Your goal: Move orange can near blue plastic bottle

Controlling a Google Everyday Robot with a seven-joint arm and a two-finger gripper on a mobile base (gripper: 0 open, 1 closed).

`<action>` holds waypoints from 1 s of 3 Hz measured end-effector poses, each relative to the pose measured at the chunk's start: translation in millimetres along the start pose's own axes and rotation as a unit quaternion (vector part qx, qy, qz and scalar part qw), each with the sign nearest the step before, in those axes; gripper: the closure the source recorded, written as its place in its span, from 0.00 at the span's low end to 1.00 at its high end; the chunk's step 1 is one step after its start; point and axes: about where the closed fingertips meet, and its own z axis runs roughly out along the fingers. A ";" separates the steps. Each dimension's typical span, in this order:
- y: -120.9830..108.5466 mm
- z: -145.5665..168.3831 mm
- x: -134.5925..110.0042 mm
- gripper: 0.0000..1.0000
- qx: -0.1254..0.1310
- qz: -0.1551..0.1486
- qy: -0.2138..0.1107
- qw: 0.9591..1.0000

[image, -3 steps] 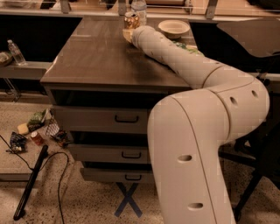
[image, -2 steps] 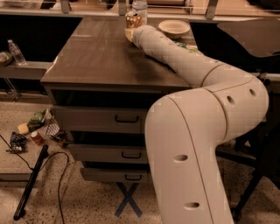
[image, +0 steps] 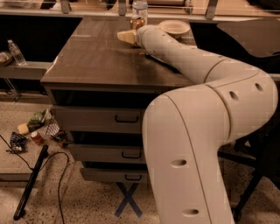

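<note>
The orange can point(image: 137, 22) stands upright at the far edge of the dark table point(image: 92, 61), directly in front of the blue plastic bottle point(image: 140, 8), whose top is cut off by the frame. My gripper point(image: 126, 36) is at the end of the white arm that reaches across the table. It sits just in front and left of the can, low over the tabletop. I cannot tell whether it touches the can.
A pale shallow bowl point(image: 174, 27) sits right of the can. A small clear bottle point(image: 16, 52) stands on a ledge at left. Litter and a small red can point(image: 37, 138) lie on the floor, with a black cable point(image: 30, 183). The table has drawers point(image: 127, 119).
The gripper has opened and shifted slightly right. The can now shows less fully beside the bottle.
</note>
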 end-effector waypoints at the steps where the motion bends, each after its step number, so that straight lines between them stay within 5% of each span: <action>1: 4.3 -21.6 -29.4 0.00 -0.024 -0.015 -0.014 0.999; 2: -20.1 -85.0 -78.3 0.00 -0.061 -0.056 -0.028 0.996; 3: -6.0 -150.6 -134.6 0.00 -0.088 -0.080 -0.043 0.992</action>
